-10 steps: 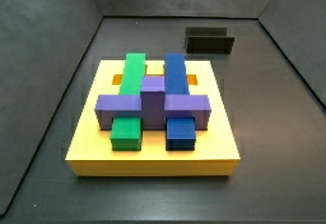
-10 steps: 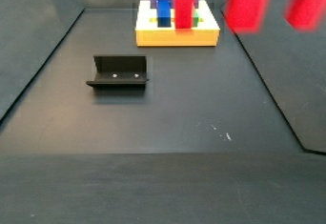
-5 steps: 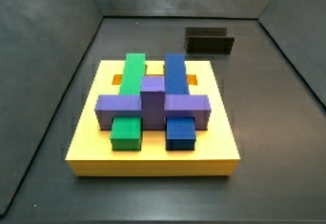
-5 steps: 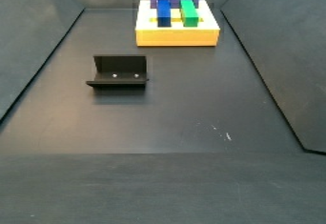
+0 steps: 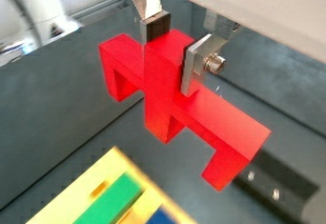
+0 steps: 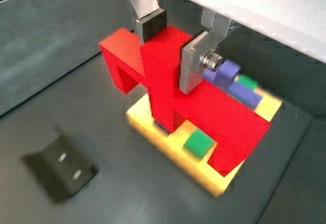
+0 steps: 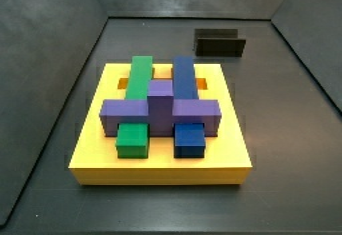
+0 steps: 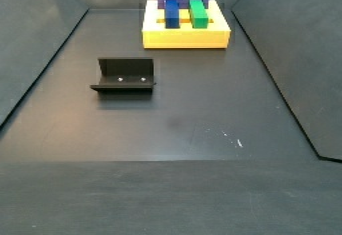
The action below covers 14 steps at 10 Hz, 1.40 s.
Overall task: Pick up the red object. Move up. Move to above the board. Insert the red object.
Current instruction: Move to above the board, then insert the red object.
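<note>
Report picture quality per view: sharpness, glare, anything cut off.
Both wrist views: the gripper shut on the red object, sharp and close, pale blur behind. Both side views: soft, evenly lit, the board and the fixture clear; gripper and red object out of frame.

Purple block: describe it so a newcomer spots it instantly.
Find the big yellow board on the dark floor. At its centre sits the purple block, cross-shaped, straddling the long green and blue bars. The red object hangs in the claw above.

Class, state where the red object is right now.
The red object is clamped in the gripper, airborne above the board in both wrist views; neither side view shows it.
</note>
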{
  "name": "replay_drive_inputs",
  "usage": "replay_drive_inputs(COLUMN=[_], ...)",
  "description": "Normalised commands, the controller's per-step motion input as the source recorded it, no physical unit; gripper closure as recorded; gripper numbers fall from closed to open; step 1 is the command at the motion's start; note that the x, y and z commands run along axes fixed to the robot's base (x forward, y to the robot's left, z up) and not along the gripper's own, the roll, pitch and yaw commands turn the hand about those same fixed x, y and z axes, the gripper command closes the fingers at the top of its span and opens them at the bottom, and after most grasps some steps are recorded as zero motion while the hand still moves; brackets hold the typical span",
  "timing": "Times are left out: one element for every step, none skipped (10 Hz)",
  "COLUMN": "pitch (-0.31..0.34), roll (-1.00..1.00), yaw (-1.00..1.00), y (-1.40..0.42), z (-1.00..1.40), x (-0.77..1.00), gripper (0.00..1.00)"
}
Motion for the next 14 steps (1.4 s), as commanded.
replay_drive_inputs(pitch=[0.147, 0.162, 0.167, 0.142, 0.114, 0.0, 0.0, 0.0, 0.0, 0.0, -0.011, -0.009, 0.0, 0.0], roll=[-0.01, 0.01, 0.02, 0.02, 0.02, 0.0, 0.05, 0.09, 0.2, 0.24, 0.27, 0.29, 0.25, 0.15], yaw=[0.01, 0.01, 0.01, 0.0, 0.01, 0.0, 0.0, 0.0, 0.0, 0.0, 0.0, 0.0, -0.01, -0.02], y=[-1.4, -1.4, -0.74, -0.27, -0.18, 0.08, 0.27, 0.49, 0.53, 0.55, 0.57, 0.51, 0.36, 0.12], z=[0.16, 0.18, 0.1, 0.05, 0.04, 0.0, -0.1, -0.15, -0.13, -0.17, -0.22, -0.18, -0.19, -0.16], x=[0.24, 0.27, 0.18, 0.12, 0.09, 0.0, 0.0, 0.03, 0.13, 0.09, 0.03, 0.03, 0.11, 0.08], gripper=[1.0, 1.0, 1.0, 1.0, 1.0, 1.0, 1.0, 1.0, 1.0, 1.0, 1.0, 1.0, 1.0, 1.0])
